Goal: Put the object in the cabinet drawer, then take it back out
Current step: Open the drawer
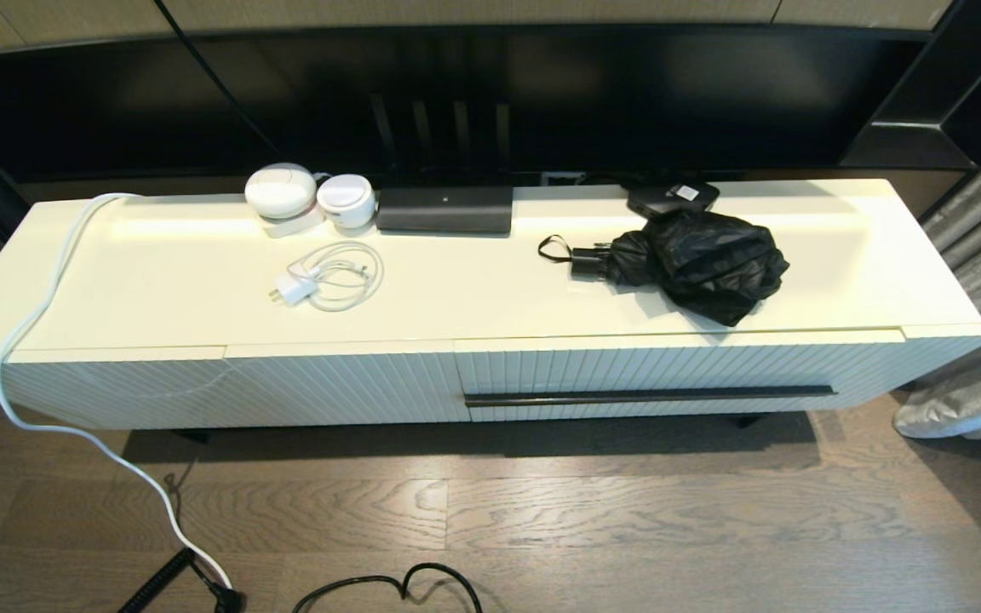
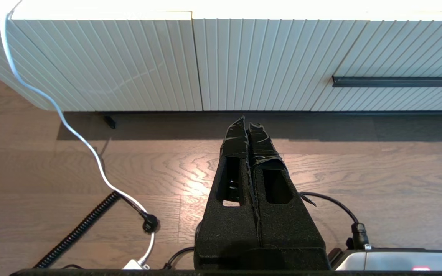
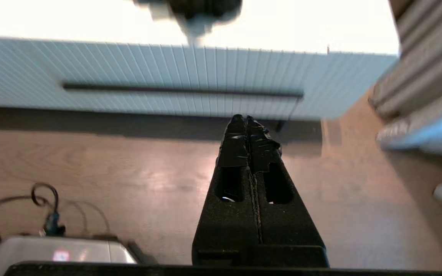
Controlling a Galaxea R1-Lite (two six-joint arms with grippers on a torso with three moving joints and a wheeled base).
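Observation:
The black folding umbrella (image 1: 695, 260) lies on top of the cream cabinet (image 1: 158, 281), right of centre, its handle and wrist loop pointing left. Below it the ribbed drawer (image 1: 678, 366) is shut, with its long black bar handle (image 1: 651, 395) across the front. Neither arm shows in the head view. My right gripper (image 3: 243, 118) hangs shut and empty over the floor in front of the drawer handle (image 3: 182, 90); the umbrella (image 3: 202, 9) shows above on the cabinet top. My left gripper (image 2: 247, 124) is shut and empty, low over the floor before the plain ribbed panel (image 2: 129, 61).
On the cabinet top stand two white round devices (image 1: 307, 196), a coiled white charger cable (image 1: 329, 277), a long black device (image 1: 444, 209) and a flat black box (image 1: 672, 197). A white cord (image 1: 56, 289) drapes to the floor. Grey curtains (image 1: 980, 281) hang at the right.

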